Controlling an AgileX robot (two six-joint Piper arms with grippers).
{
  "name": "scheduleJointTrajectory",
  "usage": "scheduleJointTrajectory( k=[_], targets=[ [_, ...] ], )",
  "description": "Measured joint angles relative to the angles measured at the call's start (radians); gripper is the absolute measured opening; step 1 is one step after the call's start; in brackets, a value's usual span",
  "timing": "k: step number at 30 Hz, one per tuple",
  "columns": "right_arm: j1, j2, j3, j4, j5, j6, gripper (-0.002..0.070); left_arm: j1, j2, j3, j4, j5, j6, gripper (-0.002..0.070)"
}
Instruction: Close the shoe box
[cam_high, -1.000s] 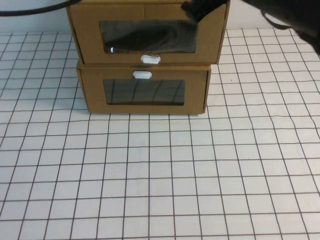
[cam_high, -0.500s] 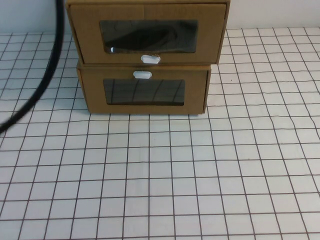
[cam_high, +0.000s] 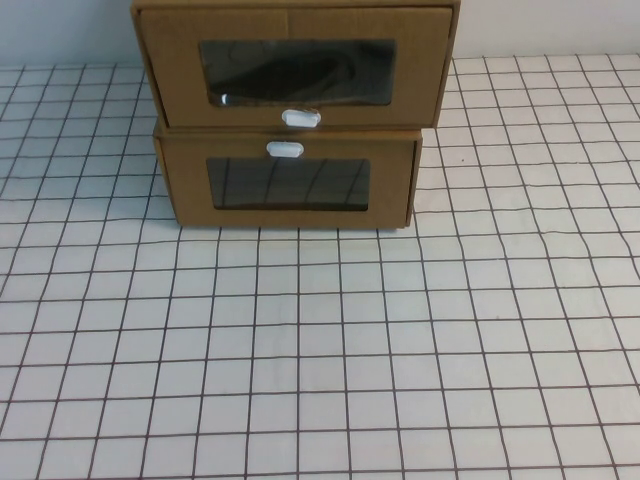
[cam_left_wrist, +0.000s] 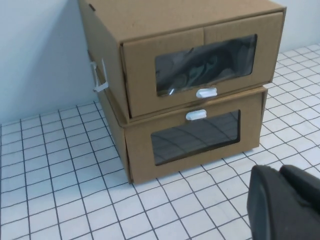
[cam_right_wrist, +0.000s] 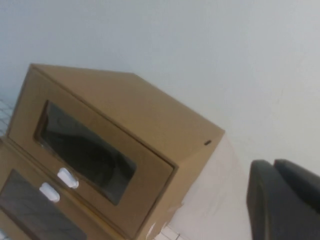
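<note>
The shoe box (cam_high: 296, 65) sits at the far side of the gridded table (cam_high: 330, 340), stacked on a similar lower box (cam_high: 288, 180); its drawer front looks flush, its white pull tab (cam_high: 300, 118) just under the window. The left gripper (cam_left_wrist: 287, 202) is back from the boxes, the right gripper (cam_right_wrist: 285, 200) also away from them, both outside the high view; whether either gripper's fingers are spread cannot be told.

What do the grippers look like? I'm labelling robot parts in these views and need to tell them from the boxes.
Only a little shows. The left gripper appears in its wrist view as a matte black, rounded, smooth bulk split by a seam. The right gripper looks alike: dark, rounded, blurred. No cables, markings or labels show. Neither appears in the high view.
</note>
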Motion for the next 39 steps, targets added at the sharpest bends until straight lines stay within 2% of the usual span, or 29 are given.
scheduleJointTrajectory(
  k=[9,19,39],
  targets=[
    [0.000,-0.172,0.101,0.000,0.023,0.002,-0.0013,0.000,-0.338,0.334,0.070,-0.171,-0.004,-0.0002],
    [0.000,-0.199,0.136,0.000,0.023,0.002,-0.0013,0.000,-0.364,0.625,0.111,-0.390,-0.004,-0.0002],
    [0.000,-0.200,0.136,0.000,0.023,0.002,-0.0013,0.000,-0.364,0.639,0.113,-0.405,-0.004,-0.0002]
  ],
)
